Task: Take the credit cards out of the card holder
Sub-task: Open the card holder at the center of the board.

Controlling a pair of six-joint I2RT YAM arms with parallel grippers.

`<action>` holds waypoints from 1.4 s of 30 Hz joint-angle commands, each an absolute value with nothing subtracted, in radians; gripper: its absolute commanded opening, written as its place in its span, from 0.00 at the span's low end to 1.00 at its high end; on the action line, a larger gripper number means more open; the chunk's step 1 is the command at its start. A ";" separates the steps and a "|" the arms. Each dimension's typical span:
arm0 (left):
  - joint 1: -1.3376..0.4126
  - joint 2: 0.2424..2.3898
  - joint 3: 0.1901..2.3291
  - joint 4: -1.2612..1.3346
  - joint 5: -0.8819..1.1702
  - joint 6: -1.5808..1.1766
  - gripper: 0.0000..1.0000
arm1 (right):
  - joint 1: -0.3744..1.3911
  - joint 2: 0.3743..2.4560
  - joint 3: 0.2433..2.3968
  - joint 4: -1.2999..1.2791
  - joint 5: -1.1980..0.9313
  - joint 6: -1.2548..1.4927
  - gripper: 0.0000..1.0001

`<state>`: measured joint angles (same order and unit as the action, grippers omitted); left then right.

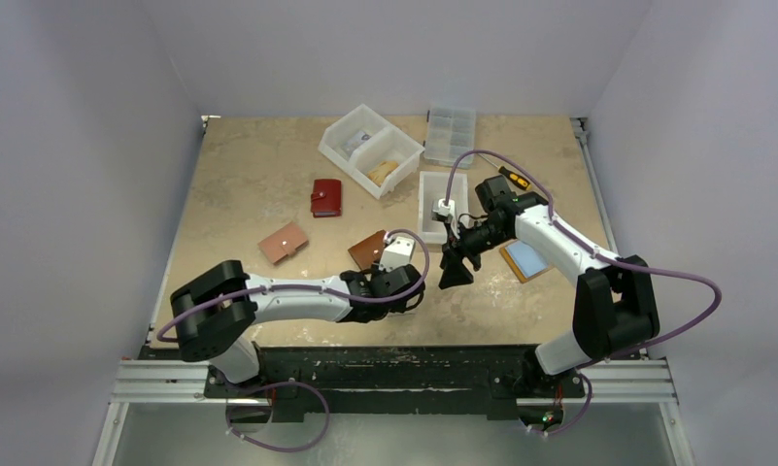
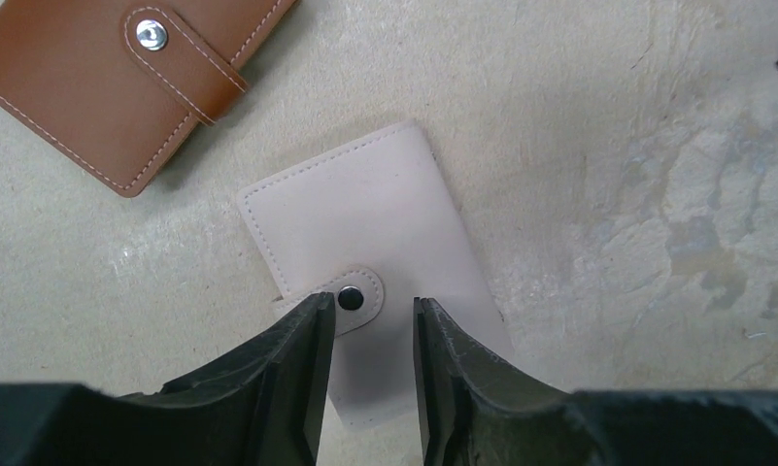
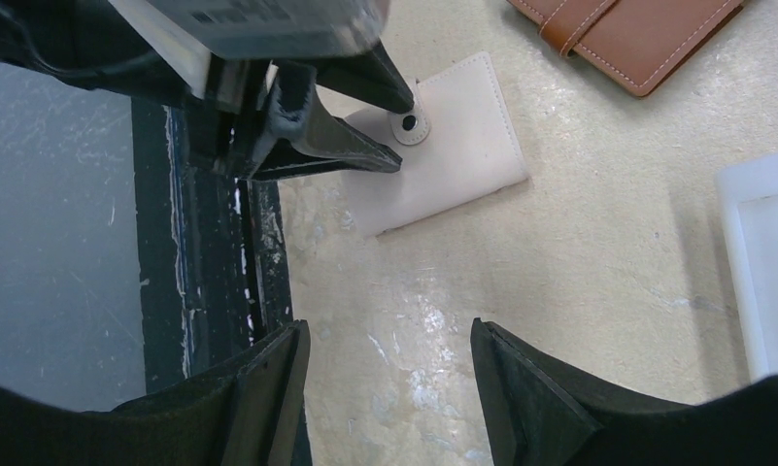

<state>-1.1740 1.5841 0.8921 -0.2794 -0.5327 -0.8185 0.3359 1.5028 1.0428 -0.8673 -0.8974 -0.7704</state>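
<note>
A cream card holder (image 2: 365,214) lies flat on the table, with its snap strap (image 2: 351,299) fastened. No credit cards show in it. My left gripper (image 2: 370,311) hangs just over the strap end, open, one finger on each side of the snap, holding nothing. My right gripper (image 3: 389,335) stands open over bare table a little to the right (image 1: 455,275), and its view shows the cream holder (image 3: 462,146) under the left fingers (image 3: 365,155). A light blue card-like rectangle (image 1: 524,260) lies by the right arm.
A brown card holder (image 2: 103,78) lies shut just beyond the cream one. A red holder (image 1: 326,197) and a pink one (image 1: 283,243) lie farther left. White bins (image 1: 370,149), a compartment box (image 1: 450,133) and a white tray (image 3: 763,262) stand at the back. The table's front rail (image 3: 219,243) is close.
</note>
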 commanded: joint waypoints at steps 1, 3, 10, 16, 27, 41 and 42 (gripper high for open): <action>-1.174 1.619 0.932 -0.290 -0.564 -0.825 0.39 | 0.339 1.508 1.045 -0.857 -0.893 -0.769 0.69; -1.174 1.631 0.940 -0.309 -0.584 -0.834 0.40 | 0.339 1.508 1.045 -0.857 -0.893 -0.769 0.69; -1.173 1.667 0.928 -0.335 -0.613 -0.868 0.36 | 0.338 1.506 1.046 -0.859 -0.893 -0.770 0.69; -1.173 1.688 0.919 -0.344 -0.641 -0.871 0.24 | 0.339 1.506 1.046 -0.862 -0.894 -0.773 0.69; -1.174 1.605 0.853 -0.271 -0.652 -0.831 0.00 | 0.341 1.506 1.048 -0.880 -0.901 -0.796 0.70; -1.173 1.309 0.697 0.053 -0.544 -0.804 0.00 | 0.356 1.502 1.039 -0.840 -0.975 -0.747 0.70; -1.173 1.305 0.696 0.070 -0.536 -0.796 0.00 | 0.356 1.498 1.030 -0.807 -0.978 -0.710 0.70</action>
<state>-1.1782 1.3560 0.7040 -0.1074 -0.5781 -0.8234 0.3527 1.5066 1.0424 -0.8673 -0.9081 -0.7719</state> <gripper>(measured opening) 0.028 0.695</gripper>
